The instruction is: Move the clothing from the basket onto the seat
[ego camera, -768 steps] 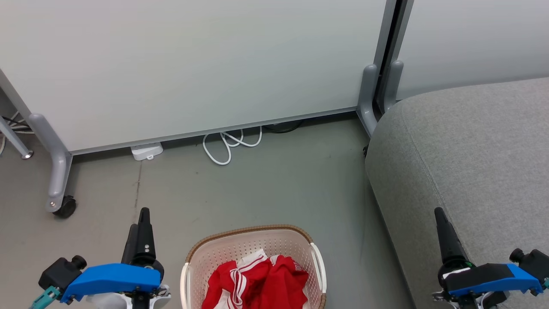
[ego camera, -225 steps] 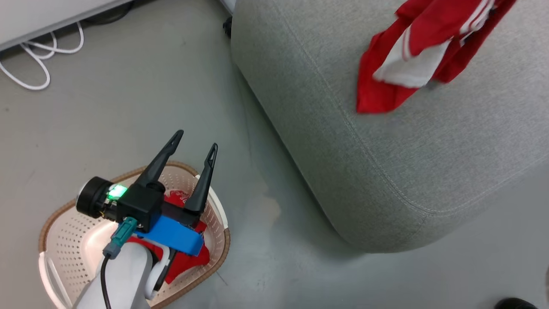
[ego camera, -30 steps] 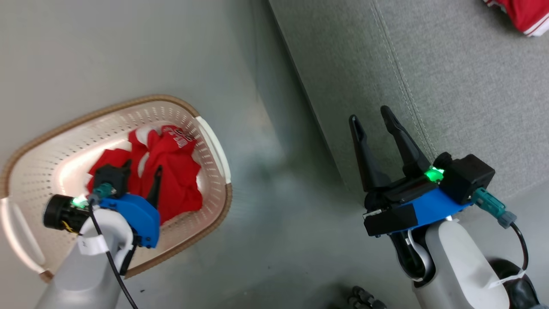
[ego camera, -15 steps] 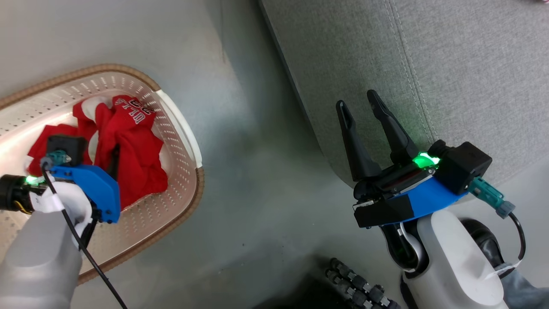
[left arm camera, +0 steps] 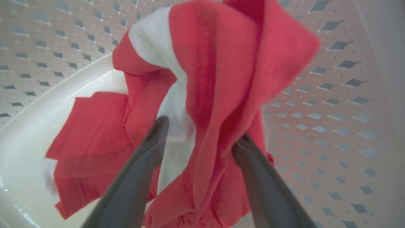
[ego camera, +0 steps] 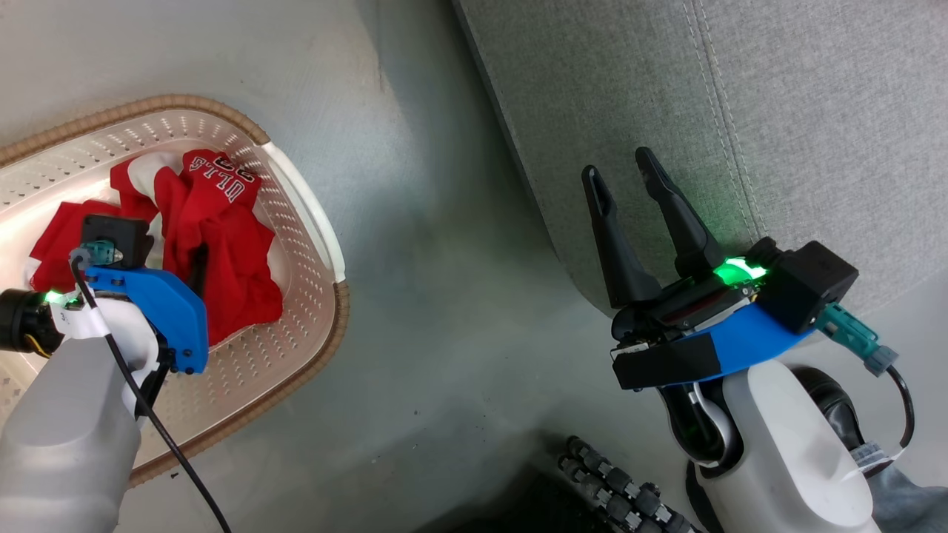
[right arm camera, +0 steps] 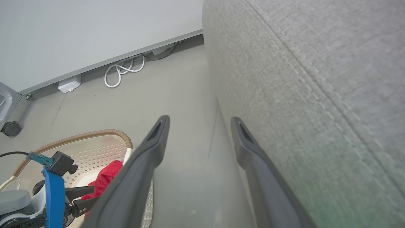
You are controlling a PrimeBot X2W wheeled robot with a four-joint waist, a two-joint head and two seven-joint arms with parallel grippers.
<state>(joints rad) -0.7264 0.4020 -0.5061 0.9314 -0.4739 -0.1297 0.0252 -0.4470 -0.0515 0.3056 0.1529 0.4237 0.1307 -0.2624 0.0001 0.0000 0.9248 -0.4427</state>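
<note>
The cream perforated basket (ego camera: 337,285) with a brown woven rim stands on the floor at the left. Red clothing (ego camera: 229,244) with white trim lies crumpled inside it. My left gripper (ego camera: 167,255) points down into the basket. In the left wrist view it (left arm camera: 202,131) is open, its two fingers straddling a raised fold of the clothing (left arm camera: 218,72). My right gripper (ego camera: 618,164) is open and empty, hovering beside the front edge of the light grey seat (ego camera: 815,111). The right wrist view shows its fingers (right arm camera: 199,122) apart over bare floor, with the seat (right arm camera: 300,79) on the right.
A white cable loop (right arm camera: 123,71), a white adapter (right arm camera: 69,85) and a caster wheel (right arm camera: 11,128) lie along the pale wall panel behind the basket. A black ribbed cable (ego camera: 615,496) of my base shows at the bottom. Bare grey floor separates basket and seat.
The head camera has shifted, sliding the basket left in the picture. My left gripper has sunk deeper into the clothing in the basket. The right gripper has come down; both stay open.
</note>
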